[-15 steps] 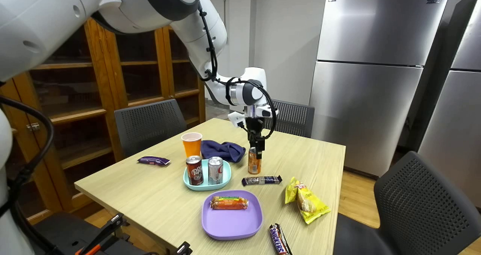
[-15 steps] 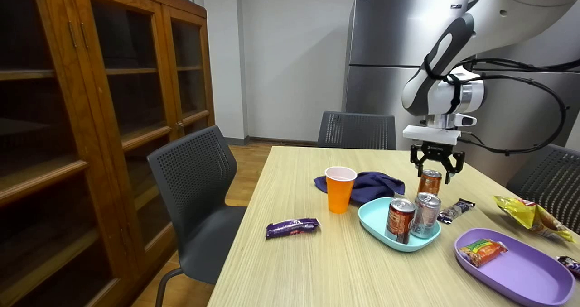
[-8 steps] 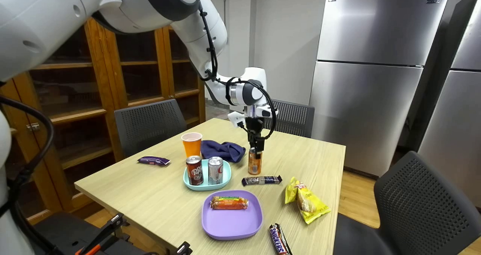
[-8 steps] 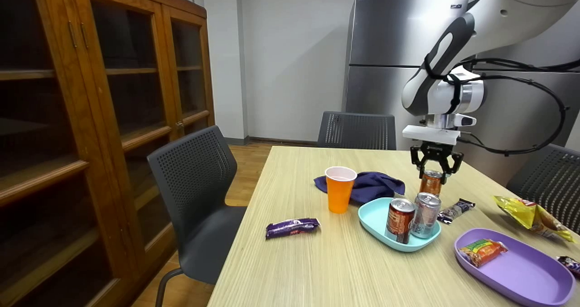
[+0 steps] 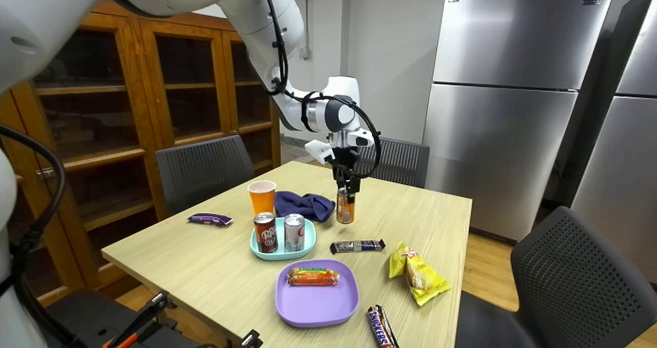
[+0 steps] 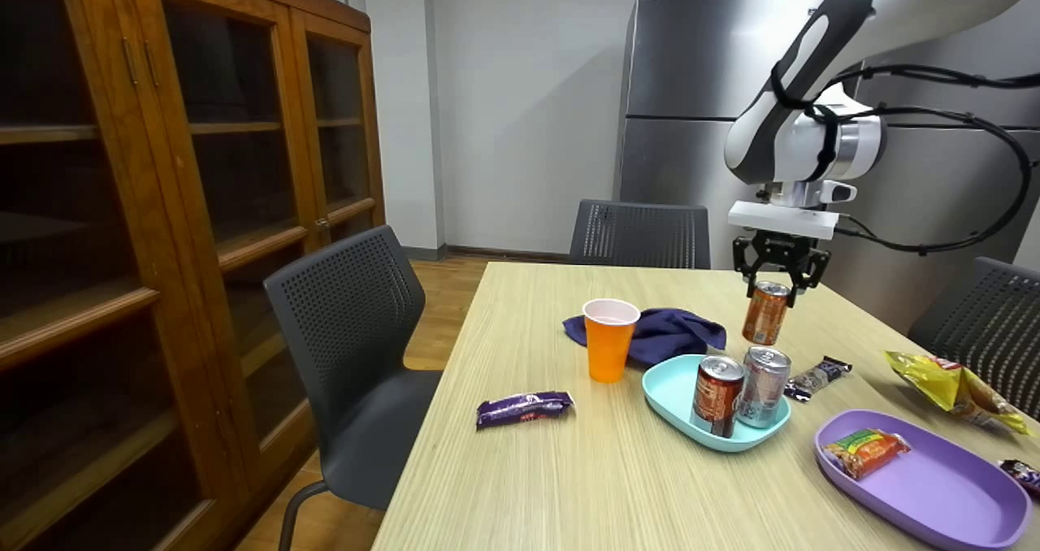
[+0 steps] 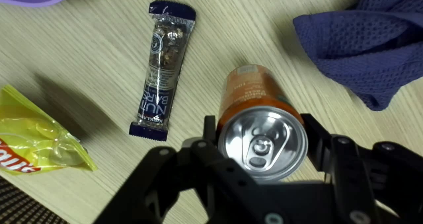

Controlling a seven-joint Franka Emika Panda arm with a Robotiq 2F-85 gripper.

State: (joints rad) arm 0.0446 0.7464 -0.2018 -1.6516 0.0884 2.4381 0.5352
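My gripper (image 5: 347, 194) is shut on an orange soda can (image 5: 345, 213) near its top and holds it close to upright. In both exterior views the can (image 6: 764, 325) appears raised a little above the table. In the wrist view the can's silver lid (image 7: 262, 143) sits between the two black fingers. A dark blue cloth (image 7: 360, 49) and a nut bar (image 7: 163, 72) lie on the table near the can. A turquoise tray (image 6: 674, 409) bears a dark red can (image 6: 717, 396) and a silver can (image 6: 764, 388).
An orange cup (image 6: 609, 344) stands by the cloth. A purple plate (image 5: 317, 307) holds an orange-wrapped snack (image 5: 313, 276). A yellow bag (image 5: 418, 273), a Snickers bar (image 5: 381, 327) and a purple-wrapped bar (image 5: 210, 219) lie on the table. Chairs surround the table.
The gripper has closed on the orange can and moved up with it. The can's base is higher than before. The other objects have not moved.
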